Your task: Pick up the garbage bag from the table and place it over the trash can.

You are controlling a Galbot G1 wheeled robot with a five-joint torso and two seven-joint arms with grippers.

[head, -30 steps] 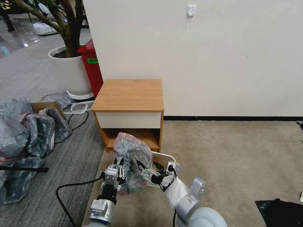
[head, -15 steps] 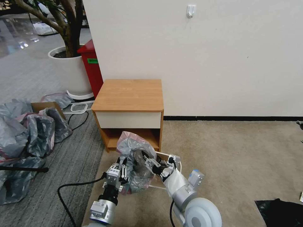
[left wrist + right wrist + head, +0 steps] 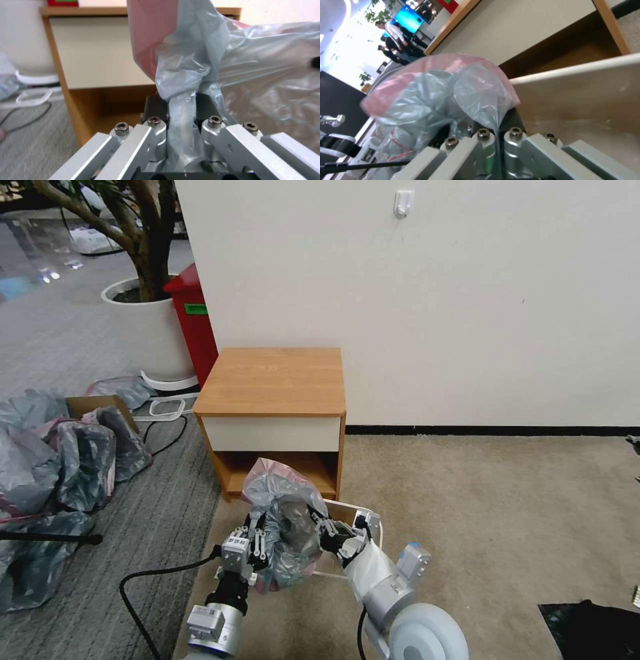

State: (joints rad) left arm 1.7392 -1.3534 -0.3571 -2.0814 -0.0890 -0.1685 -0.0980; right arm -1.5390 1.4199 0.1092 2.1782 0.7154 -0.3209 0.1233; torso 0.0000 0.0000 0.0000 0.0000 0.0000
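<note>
Two grippers hold the garbage bag (image 3: 283, 523) between them, low in front of the table (image 3: 273, 380). The left gripper (image 3: 181, 105) has its jaws pinched tight on a gathered fold of the grey film; the right gripper (image 3: 498, 125) is likewise clamped on the bag's edge. The bag hangs bunched, its pinkish rim uppermost, at the near left corner of the trash can (image 3: 363, 510), not spread over its rim. No writing is legible on the red bin's (image 3: 193, 323) green label.
</note>
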